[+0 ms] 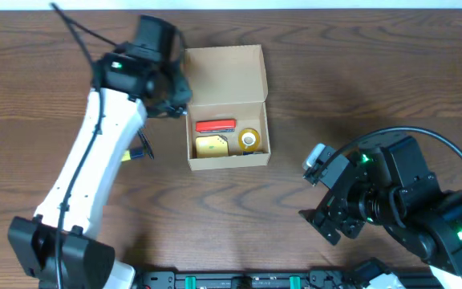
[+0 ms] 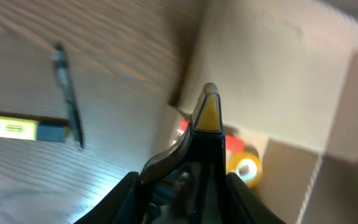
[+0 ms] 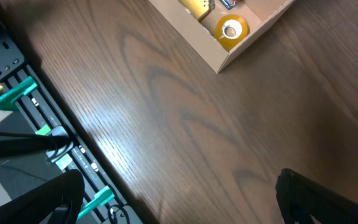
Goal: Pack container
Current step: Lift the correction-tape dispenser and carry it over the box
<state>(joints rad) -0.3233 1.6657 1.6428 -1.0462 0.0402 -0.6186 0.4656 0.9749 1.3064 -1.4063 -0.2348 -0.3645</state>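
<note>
Cardboard box (image 1: 225,72) sits at 12 o'clock, lid open. Left arm stretches up from 7 o'clock, its gripper (image 1: 176,90) at the box's 9 o'clock wall, grip unclear. Right gripper (image 3: 179,208), at 4 o'clock, gapes wide. Left wrist view alone shows a thin dark stick (image 2: 69,99) plainly.

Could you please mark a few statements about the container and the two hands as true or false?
1. The container has its lid open. True.
2. A tape roll lies inside the container. True.
3. The right hand holds the red item. False: it is open, away from the container; the red item lies inside.
4. The container is empty. False: it holds several things.
5. The left hand is at the container's left side. True.
</note>
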